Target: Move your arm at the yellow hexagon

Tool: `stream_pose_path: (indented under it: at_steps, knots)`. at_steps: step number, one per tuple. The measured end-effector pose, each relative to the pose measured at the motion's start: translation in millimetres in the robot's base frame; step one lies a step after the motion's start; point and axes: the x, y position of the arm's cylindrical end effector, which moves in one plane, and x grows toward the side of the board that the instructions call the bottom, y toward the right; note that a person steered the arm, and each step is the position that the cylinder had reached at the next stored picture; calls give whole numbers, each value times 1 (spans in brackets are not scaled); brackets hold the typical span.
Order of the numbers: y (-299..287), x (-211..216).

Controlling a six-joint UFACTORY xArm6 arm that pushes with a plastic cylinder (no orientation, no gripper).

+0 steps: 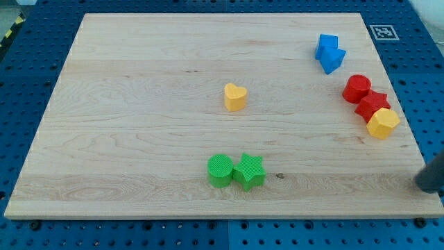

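The yellow hexagon (382, 123) lies near the board's right edge, touching a red star (372, 104) just above it. My tip (424, 186) shows as a dark rod end at the view's right edge, over the board's right edge. It is below and to the right of the yellow hexagon, clearly apart from it and touching no block.
A red cylinder (356, 88) sits against the red star. Two blue blocks (329, 54) lie together at the upper right. A yellow heart (235, 97) is near the middle. A green cylinder (220, 171) and a green star (249, 171) touch near the bottom. The wooden board (139, 125) rests on a blue pegboard.
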Motion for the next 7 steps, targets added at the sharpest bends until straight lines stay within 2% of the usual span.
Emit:
stream_pose_path:
  at_steps: [1,2,3,5,6,7]
  knots:
    - [41,2]
    - [48,-8]
    - [48,-36]
    - [48,-44]
    - [48,-67]
    - [48,-70]
